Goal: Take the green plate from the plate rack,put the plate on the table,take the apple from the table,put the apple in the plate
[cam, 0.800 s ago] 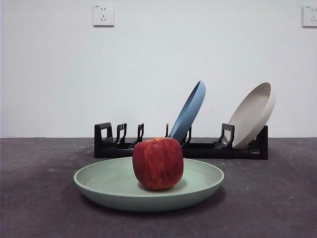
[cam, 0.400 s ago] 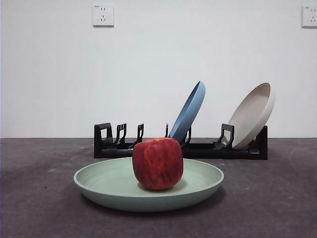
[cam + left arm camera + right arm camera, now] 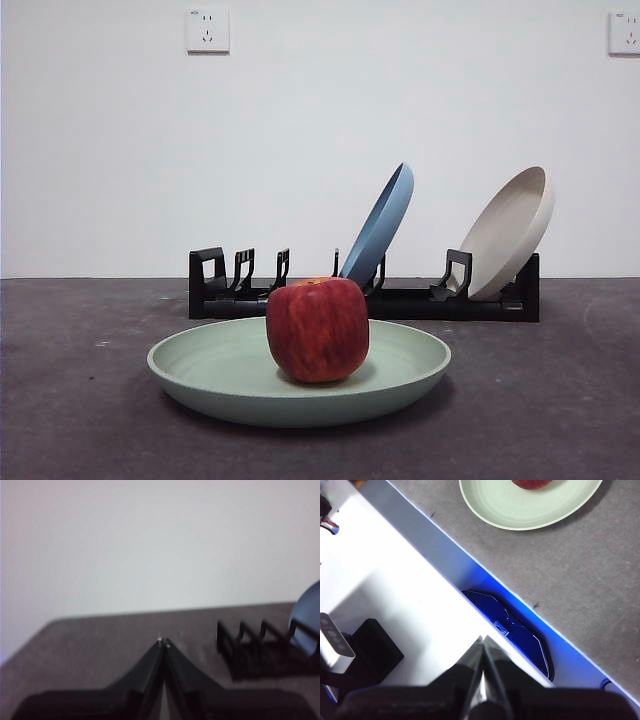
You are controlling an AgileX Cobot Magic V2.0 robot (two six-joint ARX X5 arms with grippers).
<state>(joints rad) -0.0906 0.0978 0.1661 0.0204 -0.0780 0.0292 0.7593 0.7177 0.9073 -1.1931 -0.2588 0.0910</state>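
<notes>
The green plate (image 3: 230, 365) lies flat on the dark grey table (image 3: 540, 400) in the front view, and the red apple (image 3: 317, 329) stands in its middle. Behind it the black plate rack (image 3: 400, 300) sits along the wall. The right wrist view also catches the green plate (image 3: 520, 507) with an edge of the apple (image 3: 532, 483), far from my right gripper (image 3: 483, 642), which is shut and held over the table's white border. My left gripper (image 3: 163, 642) is shut too, moving above the table well back from the plate rack (image 3: 250, 645). Neither gripper shows in the front view.
A blue plate (image 3: 380, 225) and a beige plate (image 3: 512, 232) lean in the rack's slots. The blue plate's edge (image 3: 307, 615) shows in the left wrist view. A white frame with a blue-lit strip (image 3: 500, 615) borders the table under the right gripper.
</notes>
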